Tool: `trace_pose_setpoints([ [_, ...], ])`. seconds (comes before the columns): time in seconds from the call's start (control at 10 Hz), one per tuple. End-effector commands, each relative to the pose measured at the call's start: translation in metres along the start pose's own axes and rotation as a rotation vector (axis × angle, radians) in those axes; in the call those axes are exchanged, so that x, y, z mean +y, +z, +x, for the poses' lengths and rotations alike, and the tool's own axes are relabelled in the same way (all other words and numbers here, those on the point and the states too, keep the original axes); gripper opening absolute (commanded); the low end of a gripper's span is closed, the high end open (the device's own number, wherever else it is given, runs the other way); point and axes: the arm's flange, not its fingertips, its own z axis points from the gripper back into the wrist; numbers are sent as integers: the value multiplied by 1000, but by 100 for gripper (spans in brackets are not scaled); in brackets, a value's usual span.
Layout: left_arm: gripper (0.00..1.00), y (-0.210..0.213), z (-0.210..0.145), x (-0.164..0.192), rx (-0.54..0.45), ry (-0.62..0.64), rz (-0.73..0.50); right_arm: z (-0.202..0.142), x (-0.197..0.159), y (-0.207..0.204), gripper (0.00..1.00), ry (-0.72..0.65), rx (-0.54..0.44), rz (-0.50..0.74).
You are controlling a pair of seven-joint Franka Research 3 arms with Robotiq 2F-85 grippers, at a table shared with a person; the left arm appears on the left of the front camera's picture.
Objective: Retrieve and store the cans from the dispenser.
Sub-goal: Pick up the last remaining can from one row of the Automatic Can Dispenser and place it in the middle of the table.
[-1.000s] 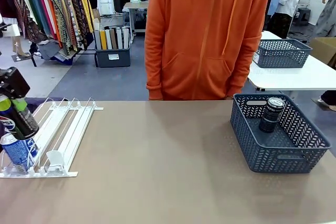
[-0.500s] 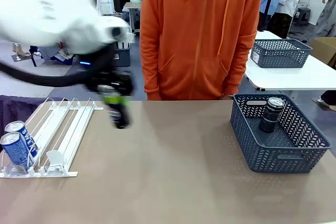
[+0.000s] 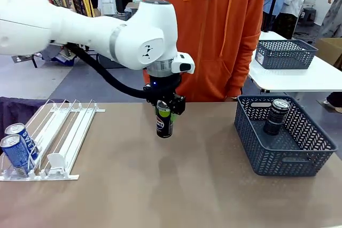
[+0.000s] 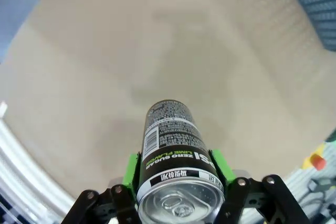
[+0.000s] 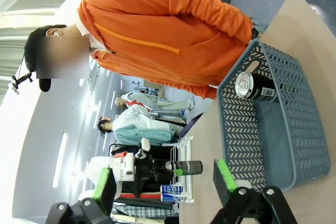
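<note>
The left gripper (image 3: pixel 165 109) clamps the slim black metal drink can (image 3: pixel 164 125) just below its top: smooth, dentable, probably full and weighty; the right gripper (image 5: pixel 164 182) stands wide, empty.

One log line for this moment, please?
left gripper: holds black can over table; basket: one can; dispenser: two blue cans; right gripper: open

black can (image 3: pixel 164 125), blue cans (image 3: pixel 15 153), grey-blue basket (image 3: pixel 278 165)
</note>
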Motion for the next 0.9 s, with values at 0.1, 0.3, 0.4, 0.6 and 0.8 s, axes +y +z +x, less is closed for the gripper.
trace_pose_setpoints([
  [0.1, 0, -16, 19, -5, 54, -80, -33, 2, 2, -1, 100, 12, -8, 18],
  [0.3, 0, -37, 16, -3, 52, -115, -42, 2, 2, -1, 100, 12, -8, 18],
  [0.4, 0, -42, 12, -3, 46, -105, -44, 2, 2, -1, 100, 12, -8, 18],
  [0.6, 0, -52, 7, 2, 59, -81, -91, 2, 2, -1, 100, 12, -8, 18],
  [0.8, 7, -59, 4, 1, 67, -87, -90, 2, 2, -1, 100, 12, -8, 18],
])
